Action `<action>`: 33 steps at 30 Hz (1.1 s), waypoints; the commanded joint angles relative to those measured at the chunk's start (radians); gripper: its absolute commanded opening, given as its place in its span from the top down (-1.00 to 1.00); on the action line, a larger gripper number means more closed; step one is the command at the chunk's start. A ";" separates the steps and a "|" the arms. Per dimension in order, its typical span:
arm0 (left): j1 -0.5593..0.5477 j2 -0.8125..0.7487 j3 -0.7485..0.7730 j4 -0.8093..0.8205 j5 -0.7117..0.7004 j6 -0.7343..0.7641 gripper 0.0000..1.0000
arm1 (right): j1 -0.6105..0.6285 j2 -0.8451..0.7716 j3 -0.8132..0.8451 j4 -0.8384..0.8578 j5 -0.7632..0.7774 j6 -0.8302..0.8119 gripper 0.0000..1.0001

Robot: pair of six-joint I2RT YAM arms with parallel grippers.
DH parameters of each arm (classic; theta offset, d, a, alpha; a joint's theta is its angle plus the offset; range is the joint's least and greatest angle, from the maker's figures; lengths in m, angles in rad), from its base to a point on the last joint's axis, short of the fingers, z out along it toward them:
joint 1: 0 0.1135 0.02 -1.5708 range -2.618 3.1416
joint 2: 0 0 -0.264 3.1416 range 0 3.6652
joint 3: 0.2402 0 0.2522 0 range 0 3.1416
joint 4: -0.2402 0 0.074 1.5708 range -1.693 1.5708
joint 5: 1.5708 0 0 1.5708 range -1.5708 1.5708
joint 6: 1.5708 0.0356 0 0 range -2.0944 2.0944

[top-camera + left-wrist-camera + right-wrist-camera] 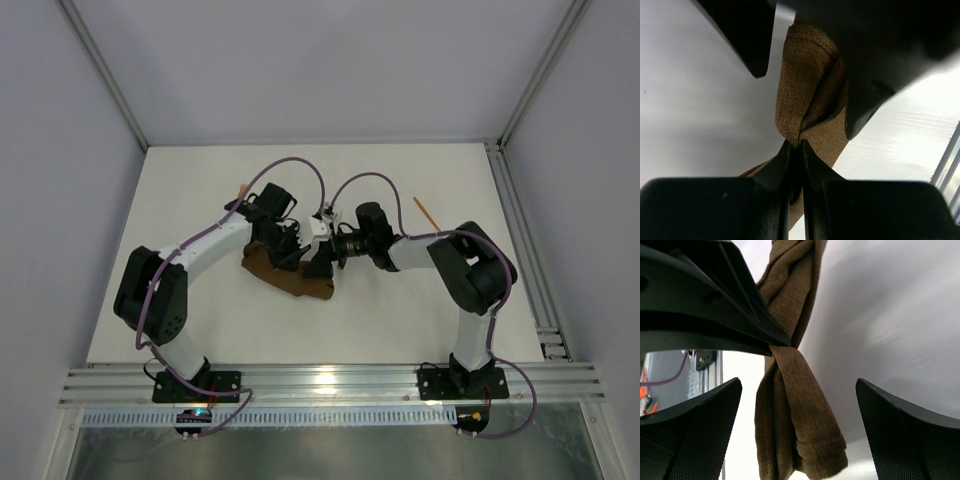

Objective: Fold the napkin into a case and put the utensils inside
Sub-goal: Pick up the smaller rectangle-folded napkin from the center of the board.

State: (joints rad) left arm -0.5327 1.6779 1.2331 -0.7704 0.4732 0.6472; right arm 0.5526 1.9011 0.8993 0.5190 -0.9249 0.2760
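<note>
The dark brown napkin (292, 279) lies bunched and partly lifted at the table's middle, between both arms. My left gripper (287, 252) is shut on a pinch of the napkin (807, 85), the cloth squeezed between its tips (796, 145). In the right wrist view the napkin (800, 430) hangs as a folded, twisted strip between my right gripper's (799, 385) open fingers (695, 430), which do not touch it. The right gripper (319, 264) faces the left one closely. Two thin orange utensils lie on the table, one (243, 191) behind the left arm and one (424, 212) behind the right arm.
White tabletop (200, 200) with grey walls around it. An aluminium rail (525, 260) runs along the right edge and another (330, 380) along the front by the arm bases. Purple cables (300, 165) loop above both wrists.
</note>
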 commanded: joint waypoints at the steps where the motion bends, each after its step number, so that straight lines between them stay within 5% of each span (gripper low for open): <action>1: -0.003 -0.017 0.026 -0.030 0.038 0.035 1.00 | 0.024 0.016 0.078 0.009 -0.022 -0.079 -0.99; 6: -0.003 -0.001 0.042 -0.003 0.008 0.008 1.00 | 0.064 0.052 0.079 -0.010 -0.035 -0.070 -0.84; 17: -0.001 0.019 0.048 0.045 -0.030 -0.057 1.00 | 0.064 0.056 0.062 -0.003 -0.003 -0.003 0.55; 21: -0.001 0.019 0.049 0.082 -0.070 -0.116 0.99 | 0.064 0.013 0.067 -0.077 0.043 -0.029 0.87; 27: 0.000 0.002 0.074 0.100 -0.111 -0.182 0.21 | 0.063 -0.033 0.085 -0.238 0.135 -0.092 0.94; 33: 0.057 -0.021 0.138 0.086 -0.087 -0.300 -0.14 | 0.060 -0.036 0.128 -0.381 0.221 -0.144 0.94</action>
State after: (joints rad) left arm -0.5121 1.6997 1.3075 -0.7036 0.3775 0.4320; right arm 0.6132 1.9133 0.9794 0.2234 -0.7708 0.1867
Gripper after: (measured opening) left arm 0.556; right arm 0.104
